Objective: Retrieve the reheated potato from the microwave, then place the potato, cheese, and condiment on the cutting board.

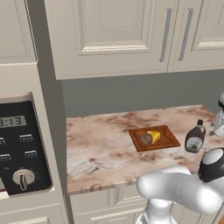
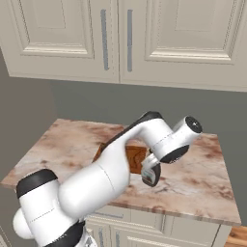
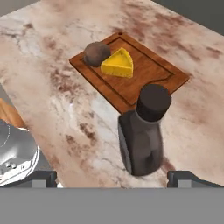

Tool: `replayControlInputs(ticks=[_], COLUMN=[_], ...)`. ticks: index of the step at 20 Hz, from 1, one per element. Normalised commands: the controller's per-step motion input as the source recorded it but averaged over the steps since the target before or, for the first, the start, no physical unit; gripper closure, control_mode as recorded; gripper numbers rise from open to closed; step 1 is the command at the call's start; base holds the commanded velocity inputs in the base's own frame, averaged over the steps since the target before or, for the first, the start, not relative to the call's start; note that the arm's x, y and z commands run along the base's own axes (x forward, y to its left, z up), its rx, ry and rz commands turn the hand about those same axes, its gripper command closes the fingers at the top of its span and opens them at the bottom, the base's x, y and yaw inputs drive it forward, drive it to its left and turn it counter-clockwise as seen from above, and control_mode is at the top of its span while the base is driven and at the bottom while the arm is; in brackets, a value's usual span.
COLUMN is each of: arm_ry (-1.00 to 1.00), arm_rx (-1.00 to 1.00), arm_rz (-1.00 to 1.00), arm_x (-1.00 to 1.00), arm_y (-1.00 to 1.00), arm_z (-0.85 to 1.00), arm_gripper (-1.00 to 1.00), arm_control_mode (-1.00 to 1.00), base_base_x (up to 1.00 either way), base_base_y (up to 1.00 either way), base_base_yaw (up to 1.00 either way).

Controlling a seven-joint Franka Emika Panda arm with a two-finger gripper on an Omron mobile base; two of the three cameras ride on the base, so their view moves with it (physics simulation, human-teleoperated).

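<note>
We see the condiment (image 3: pixel 146 135), dark brown bottle, black cap, upright on the counter (image 3: pixel 52 92) beside the cutting board (image 3: pixel 153 72), our hand (image 3: pixel 111 177) released, fingers spread.

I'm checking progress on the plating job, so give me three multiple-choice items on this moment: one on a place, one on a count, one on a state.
1. Where is the condiment bottle?
A on the cutting board
B on the marble counter beside the board
C in the microwave

2. How many food items lie on the cutting board?
A none
B two
C three

3. The pincer is:
A open, holding nothing
B shut on the cheese
C shut on the bottle

Answers: 1 B, it stands off the board's rim; 2 B, potato and cheese; 3 A, its tips stand wide apart either side of the bottle.
</note>
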Motion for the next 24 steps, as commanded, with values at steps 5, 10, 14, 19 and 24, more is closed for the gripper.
replayControlInputs(ticks=[5,10,14,19,24], arm_ry=[-0.02,-0.04,-0.01,0.0,-0.01], arm_rx=[0.12,0.06,0.05,0.01,0.0], arm_rz=[0.25,0.15,0.05,0.0,-0.03], arm_x=[0.0,-0.02,-0.01,-0.04,0.01], arm_y=[-0.11,-0.02,0.01,0.1,0.2], arm_z=[-0.07,0.0,-0.01,-0.1,-0.17], arm_gripper=[-1.0,-1.0,-1.0,-1.0,-1.0], arm_control_mode=[-1.0,-1.0,-1.0,-1.0,-1.0], base_base_x=[0.0,0.0,0.0,0.0,0.0], base_base_y=[0.0,0.0,0.0,0.0,0.0], base_base_yaw=[0.0,0.0,0.0,0.0,0.0])
